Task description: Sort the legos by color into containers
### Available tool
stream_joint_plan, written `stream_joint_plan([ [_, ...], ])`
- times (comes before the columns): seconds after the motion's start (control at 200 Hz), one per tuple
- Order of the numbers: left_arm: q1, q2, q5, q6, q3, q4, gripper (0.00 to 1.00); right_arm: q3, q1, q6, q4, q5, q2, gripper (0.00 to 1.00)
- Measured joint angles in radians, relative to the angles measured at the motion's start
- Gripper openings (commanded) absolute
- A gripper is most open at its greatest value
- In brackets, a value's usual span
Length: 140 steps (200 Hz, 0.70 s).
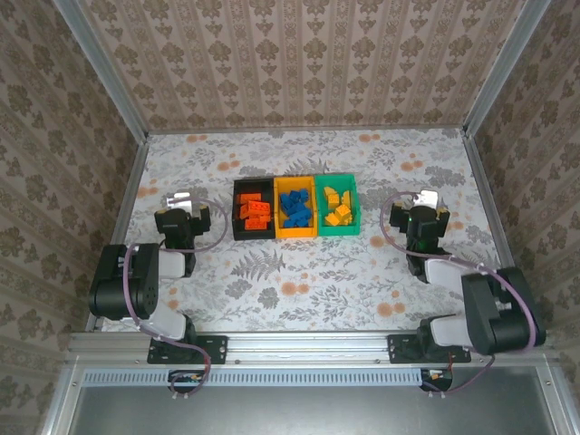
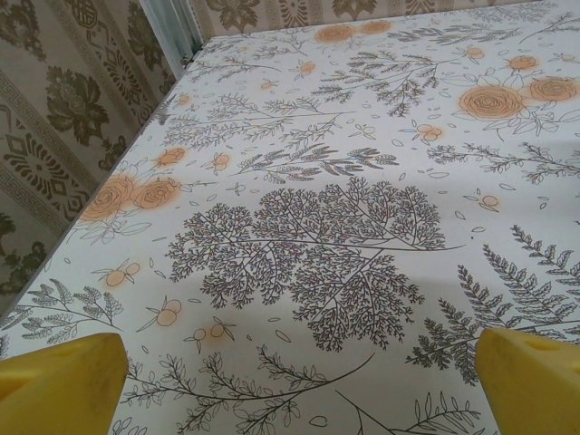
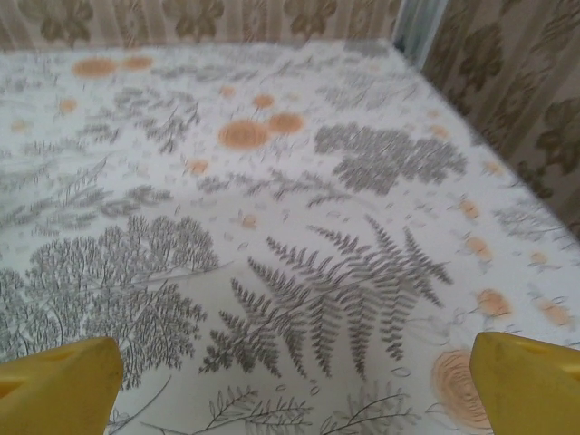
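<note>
red-orange legos point(image 1: 255, 213) lie heaped in the black bin point(image 1: 253, 234), blue legos point(image 1: 294, 207) in the orange-yellow bin point(image 1: 296, 232), and yellow legos point(image 1: 337, 207) in the green bin point(image 1: 338, 229). seen from the top, the three bins stand joined in a row at mid-table on the floral cloth point(image 1: 362, 272), with black on the left, orange-yellow in the middle and green on the right.

the left gripper point(image 1: 184, 201) sits to the left of the black bin, apart from it. in its wrist view the left gripper point(image 2: 299, 381) is spread wide, its yellow fingers point(image 2: 63, 376) at the lower corners with printed cloth between them.

the right gripper point(image 1: 424, 201) sits to the right of the green bin, also apart. in its wrist view the right gripper point(image 3: 299, 385) is spread wide over the cloth too, with its yellow fingers point(image 3: 59, 385) far from each other.
</note>
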Motion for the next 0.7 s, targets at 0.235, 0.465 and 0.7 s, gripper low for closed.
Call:
stream_joint_plan([
  [0.235, 0.0, 0.0, 0.001, 0.0, 0.0, 0.0, 1.0, 0.016, -0.022, -0.018, 0.148, -0.104, 0.156, 1.0],
  [0.465, 0.0, 0.0, 0.003, 0.0, 0.0, 0.0, 1.0, 0.016, -0.042, -0.018, 0.195, -0.138, 0.169, 1.0],
  [0.7, 0.0, 0.0, 0.003, 0.0, 0.0, 0.0, 1.0, 0.016, -0.042, -0.018, 0.21, -0.139, 0.17, 1.0],
])
